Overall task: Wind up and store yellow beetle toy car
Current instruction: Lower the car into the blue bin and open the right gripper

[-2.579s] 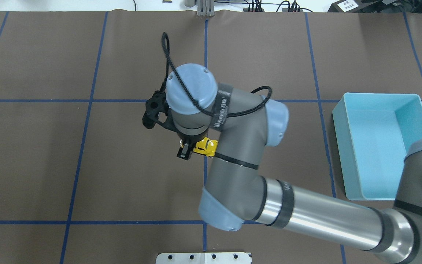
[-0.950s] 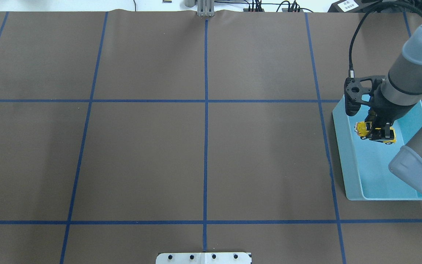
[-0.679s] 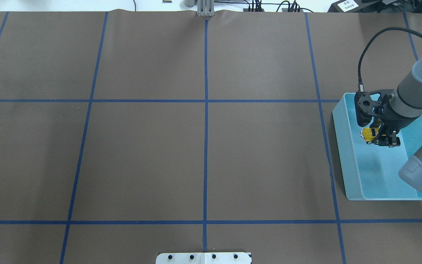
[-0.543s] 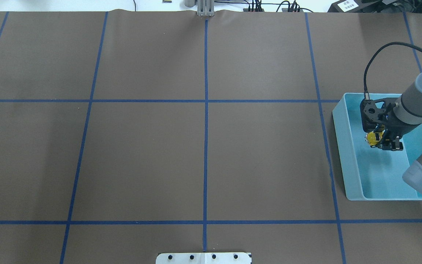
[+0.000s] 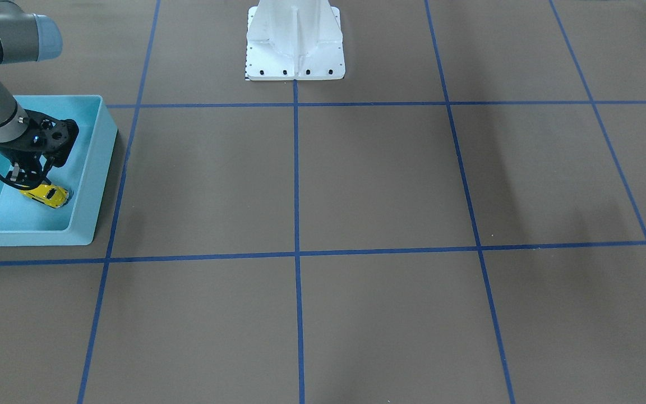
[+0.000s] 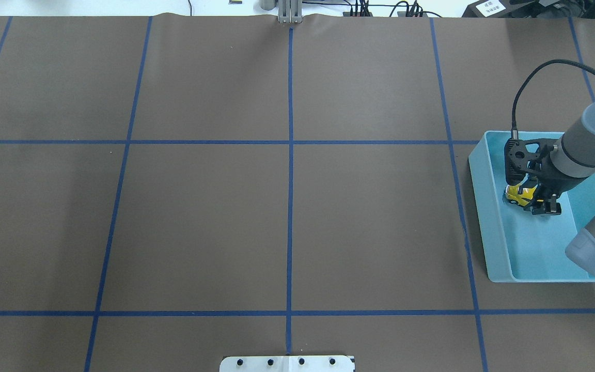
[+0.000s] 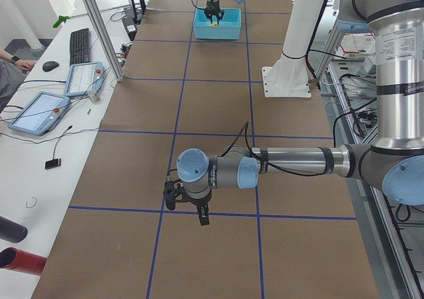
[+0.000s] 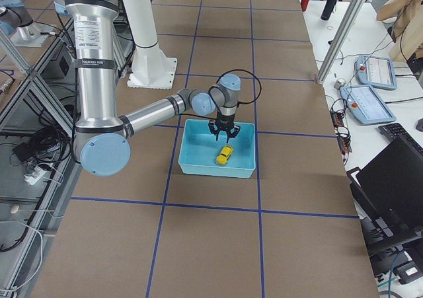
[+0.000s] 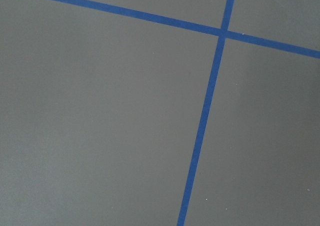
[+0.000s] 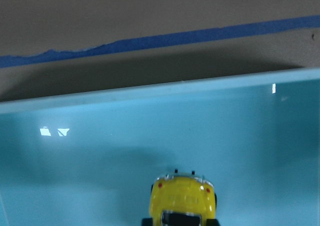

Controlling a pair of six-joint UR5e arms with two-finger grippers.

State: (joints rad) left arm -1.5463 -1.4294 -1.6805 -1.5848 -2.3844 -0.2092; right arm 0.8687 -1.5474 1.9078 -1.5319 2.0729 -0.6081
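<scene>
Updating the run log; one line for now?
right claw half open | yellow beetle toy car in bin | left claw unclear

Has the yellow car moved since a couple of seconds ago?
Yes. The yellow beetle toy car went rightward from the centre tape line into the light blue bin.

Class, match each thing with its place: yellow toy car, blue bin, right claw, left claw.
Things:
1 yellow beetle toy car
2 light blue bin
3 right claw
4 left claw

Places:
A over bare brown table
B on the bin's floor
C just above the car
D on the table, at the robot's right

Pairs: 1-B, 2-D, 3-C, 4-A
</scene>
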